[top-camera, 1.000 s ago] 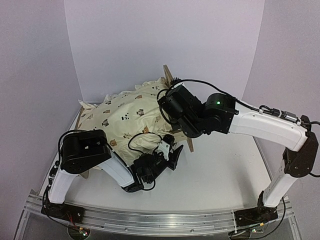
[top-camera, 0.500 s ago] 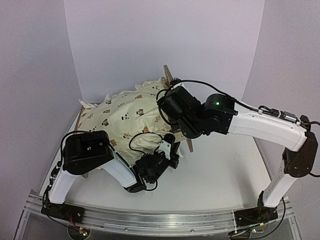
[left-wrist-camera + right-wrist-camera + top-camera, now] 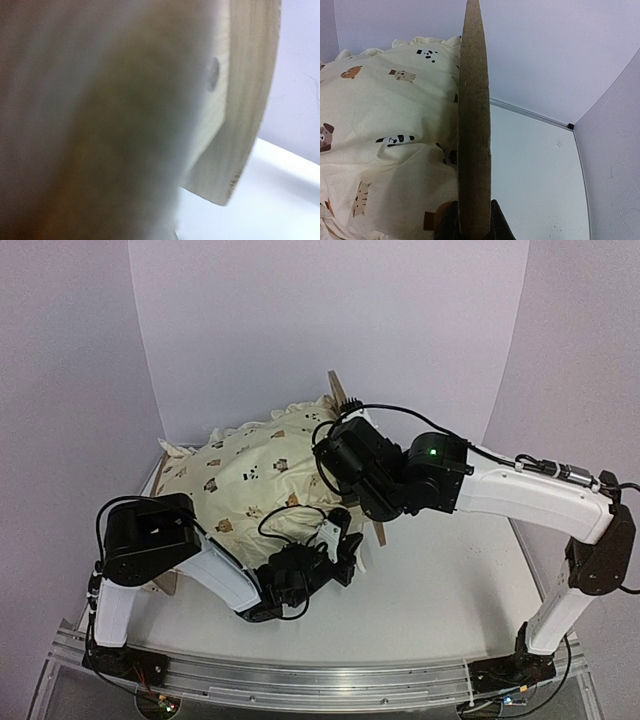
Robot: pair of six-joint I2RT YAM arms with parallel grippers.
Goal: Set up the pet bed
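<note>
While my right pincer [image 3: 474, 224] clamps the light plywood pet bed [image 3: 474, 100] by its end board, my left pincer [image 3: 344, 545] sits shut alongside. I judge this the frame-steadying step. Next comes smoothing the cream animal-print quilt [image 3: 385, 100].

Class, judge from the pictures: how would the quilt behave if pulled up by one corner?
Probably floppy: the quilt lies in folds, sagging over the bed. Likely light, being thin ruffled cloth. It may drag against the board beside it.
</note>
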